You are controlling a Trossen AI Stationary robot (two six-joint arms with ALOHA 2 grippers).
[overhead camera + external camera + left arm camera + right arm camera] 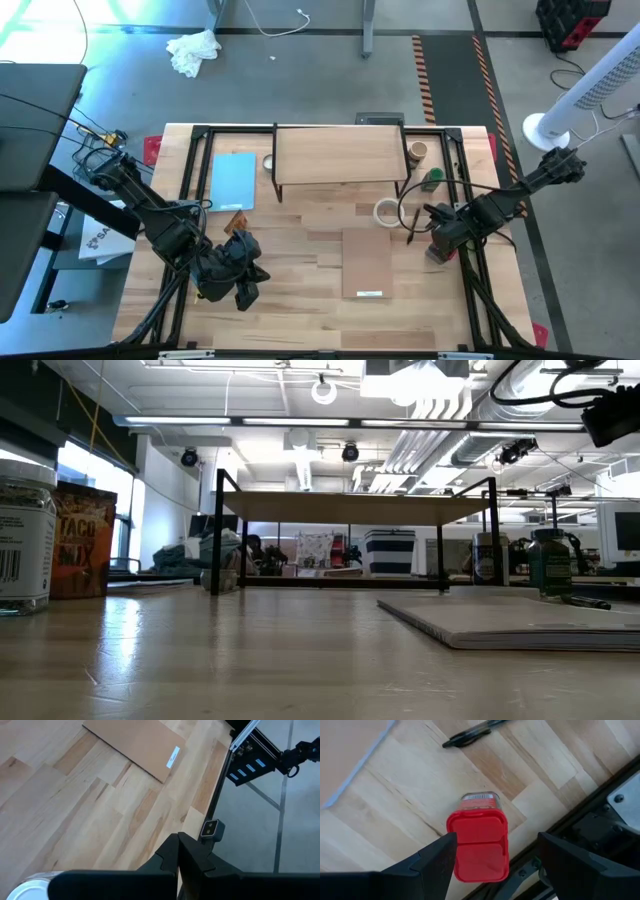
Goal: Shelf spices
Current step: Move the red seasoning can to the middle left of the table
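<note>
Counter (300,300) carries the shelf (340,155) at far centre, nothing on its plank top. Notebook lies near-centre. Left end effector (178,854) pinched closed, empty, idle over the near-left counter. Right end effector (492,852) spread open, fingers either side of the red-capped jar (479,845) at the right edge, not gripping yet. Best move, I judge: descend square, close below the cap, lift straight. Green jar (431,179) and tan jar (418,151) stand right of the shelf. Right wrist view shows the red cap and pen (470,735); low view shows a taco-mix packet (82,540).
</note>
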